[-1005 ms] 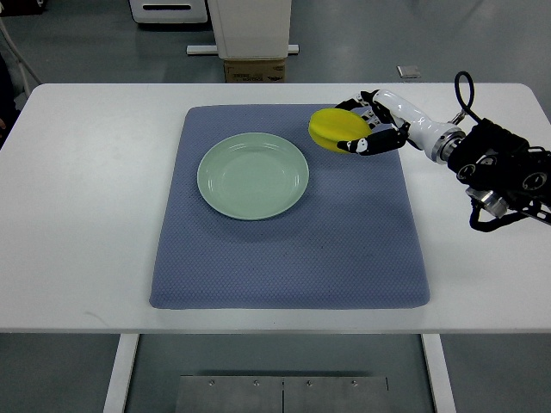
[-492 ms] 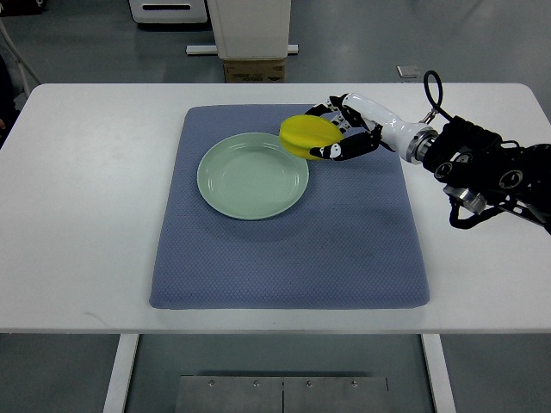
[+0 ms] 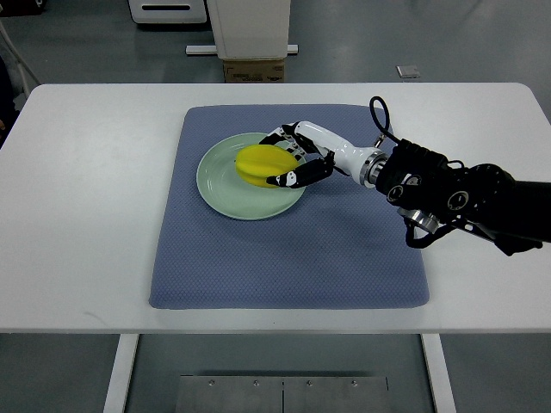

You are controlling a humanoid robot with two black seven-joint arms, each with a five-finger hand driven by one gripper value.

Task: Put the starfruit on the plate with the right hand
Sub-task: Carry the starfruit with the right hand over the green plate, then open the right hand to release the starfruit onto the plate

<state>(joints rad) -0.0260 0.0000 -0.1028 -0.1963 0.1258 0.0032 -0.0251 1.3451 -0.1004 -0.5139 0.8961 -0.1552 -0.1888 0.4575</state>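
Observation:
A yellow starfruit (image 3: 263, 164) is over the pale green plate (image 3: 219, 185), on its right half, held in my right hand (image 3: 291, 160). The hand's fingers (image 3: 297, 176) curl around the fruit's right side. I cannot tell if the fruit touches the plate. The right arm (image 3: 448, 191) comes in from the right edge across the blue mat (image 3: 284, 258). The left arm is out of view.
The mat lies on a white table (image 3: 77, 215). Beyond the table's far edge stand a white machine base (image 3: 250, 26) and a cardboard box (image 3: 254, 69). A small grey square (image 3: 407, 71) lies on the floor at the back right.
My right hand has carried the starfruit left and toward me, from the mat's far right part to over the plate. The arm has reached further in.

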